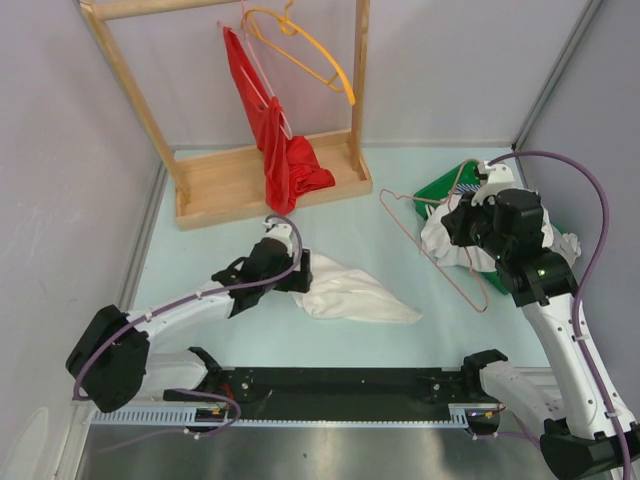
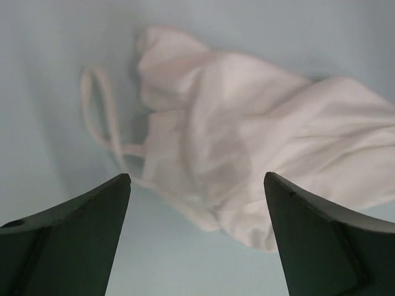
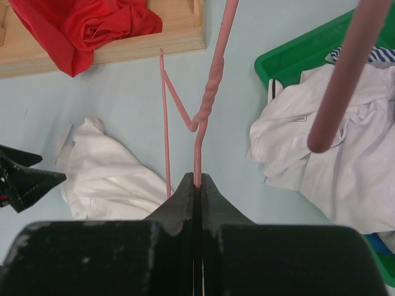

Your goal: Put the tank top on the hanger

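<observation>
The small white tank top (image 1: 352, 293) lies crumpled on the table in front of the left arm, its thin strap loop showing in the left wrist view (image 2: 102, 117). My left gripper (image 1: 296, 268) is open and empty just above the top's left end (image 2: 247, 142), jaws wide either side of its edge. My right gripper (image 3: 197, 180) is shut on the pale pink wire hanger (image 3: 210, 92) just below its twisted neck. It holds the hanger (image 1: 398, 197) tilted over the table at the right, beside the clothes heap. The tank top also shows in the right wrist view (image 3: 111, 176).
A wooden rack (image 1: 270, 185) stands at the back with a red garment (image 1: 285, 150) and an orange-yellow hanger (image 1: 310, 50) on it. A green bin (image 1: 440, 185) with a heap of white-grey clothes (image 3: 321, 148) sits at the right under my right arm.
</observation>
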Robot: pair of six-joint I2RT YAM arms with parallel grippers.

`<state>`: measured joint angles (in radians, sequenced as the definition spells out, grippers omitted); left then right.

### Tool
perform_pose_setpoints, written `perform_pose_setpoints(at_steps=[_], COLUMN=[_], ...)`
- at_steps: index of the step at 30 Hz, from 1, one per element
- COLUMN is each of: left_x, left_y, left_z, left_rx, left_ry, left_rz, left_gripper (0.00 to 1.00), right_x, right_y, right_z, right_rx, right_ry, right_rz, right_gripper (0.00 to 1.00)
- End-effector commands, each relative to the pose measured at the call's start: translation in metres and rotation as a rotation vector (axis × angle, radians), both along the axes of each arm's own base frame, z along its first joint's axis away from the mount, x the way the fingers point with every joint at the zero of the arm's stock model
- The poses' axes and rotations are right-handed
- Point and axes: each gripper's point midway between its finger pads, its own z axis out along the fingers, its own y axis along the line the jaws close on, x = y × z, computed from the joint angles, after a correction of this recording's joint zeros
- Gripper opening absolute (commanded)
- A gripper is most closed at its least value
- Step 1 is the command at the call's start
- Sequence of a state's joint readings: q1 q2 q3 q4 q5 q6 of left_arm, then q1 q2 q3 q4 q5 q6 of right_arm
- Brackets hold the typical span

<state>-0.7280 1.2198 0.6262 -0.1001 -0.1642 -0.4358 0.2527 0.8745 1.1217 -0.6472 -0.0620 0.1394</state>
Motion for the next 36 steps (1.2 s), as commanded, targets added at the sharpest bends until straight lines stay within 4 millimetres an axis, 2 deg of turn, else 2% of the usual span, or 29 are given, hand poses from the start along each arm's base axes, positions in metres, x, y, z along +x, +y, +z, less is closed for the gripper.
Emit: perform_pose_setpoints(at_steps=[1,5,7,8,9,12,13,14,20,28,36], left_x=[0.025,0.053,0.062,0.067,0.07,0.083,0.085,0.091,0.106,0.107,0.097], left_y=[0.021,0.041,0.049,0.049,0.049,0.051,0.05,0.048,0.041,0.042,0.047], left_z=[0.01,0.016,0.009,0.011,0.003,-0.001,-0.011,-0.008,-0.019,-0.042,-0.054], left_rx=[-0.082,-0.09,-0.076,-0.084,-0.071,-0.054,-0.04,-0.045,-0.015,0.02,0.032], left_ry=[-0.053,-0.096,-0.084,-0.097,-0.08,-0.067,-0.04,-0.049,-0.028,0.045,0.075], left_rz=[0.131,0.217,0.234,0.237,0.229,0.225,0.221,0.216,0.195,0.187,0.193], left_gripper=[0.88,0.8,0.78,0.76,0.74,0.65,0.61,0.6,0.54,0.39,0.39], right_x=[0.005,0.005,0.006,0.006,0.006,0.006,0.006,0.007,0.007,0.008,0.009], right_y=[0.006,0.009,0.01,0.009,0.009,0.008,0.009,0.008,0.008,0.007,0.008], right_z=[0.013,0.011,0.011,0.01,0.01,0.007,0.008,0.008,0.007,0.003,0.001], right_rx=[0.038,0.046,0.046,0.041,0.04,0.034,0.033,0.034,0.028,0.015,0.017], right_ry=[-0.055,-0.05,-0.048,-0.047,-0.048,-0.043,-0.045,-0.044,-0.043,-0.034,-0.029], right_rz=[0.021,0.033,0.037,0.037,0.036,0.034,0.036,0.033,0.037,0.031,0.036], right_gripper=[0.0,0.0,0.0,0.0,0.0,0.0,0.0,0.0,0.0,0.0,0.0])
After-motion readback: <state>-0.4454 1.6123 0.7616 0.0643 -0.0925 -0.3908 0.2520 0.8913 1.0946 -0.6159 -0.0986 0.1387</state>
